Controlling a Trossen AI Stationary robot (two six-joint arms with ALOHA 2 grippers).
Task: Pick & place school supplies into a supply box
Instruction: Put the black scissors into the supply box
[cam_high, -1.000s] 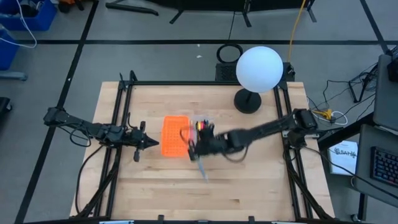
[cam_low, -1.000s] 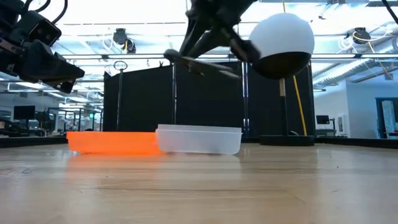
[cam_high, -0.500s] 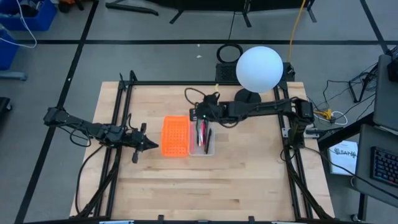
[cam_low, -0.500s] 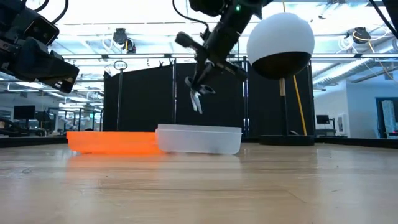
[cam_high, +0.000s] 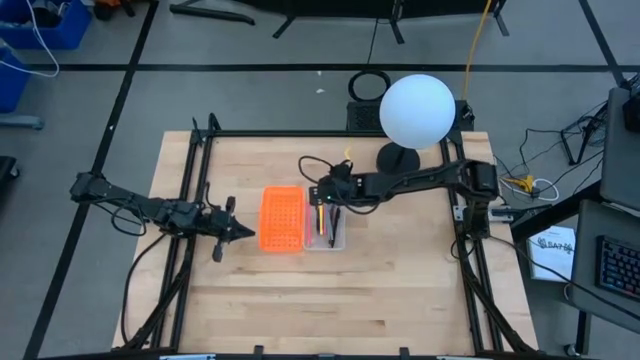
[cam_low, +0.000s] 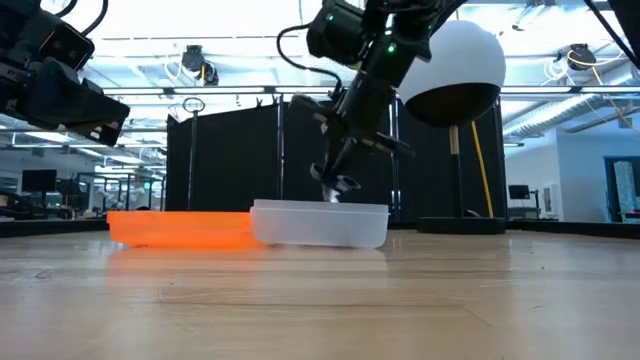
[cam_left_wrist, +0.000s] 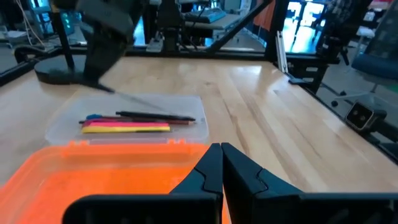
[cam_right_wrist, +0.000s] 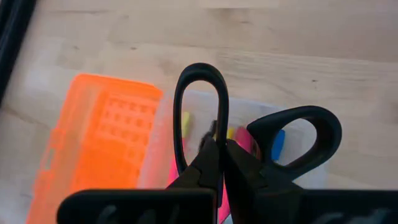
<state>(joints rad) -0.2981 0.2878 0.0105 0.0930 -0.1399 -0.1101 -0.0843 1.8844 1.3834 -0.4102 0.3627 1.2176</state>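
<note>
My right gripper (cam_high: 323, 190) hangs over the far end of the supply box (cam_high: 326, 224), a clear shallow tray, and is shut on black-handled scissors (cam_low: 335, 186). Their blades hang just above the tray's rim (cam_low: 320, 208). Several pens and pencils (cam_left_wrist: 134, 122) in yellow, pink, blue and black lie flat in the tray. An orange perforated piece (cam_high: 282, 218) lies against the tray's left side. My left gripper (cam_left_wrist: 221, 158) is shut on nothing. It hovers left of the orange piece and points at it. My right gripper pinches the scissors between its two fingers where the two handle loops meet (cam_right_wrist: 219, 144). It comes slanting down from the table's right and far side. Both loops (cam_right_wrist: 200, 112) stick out past the fingertips. The scissors hang clear of the tray.
A lamp with a white globe (cam_high: 417, 110) and a black foot (cam_high: 398, 162) stands at the table's far right, close behind my right arm. Black frame rails (cam_high: 192, 200) run along the table's left and right sides. Bare wood (cam_high: 330, 300) lies toward the near edge.
My right gripper has carried the scissors from over the tray's near end toward the table's far edge, then sunk over the tray's far end. It has tipped downward. The scissors, level at first, now hang with their blades down near the tray's rim.
</note>
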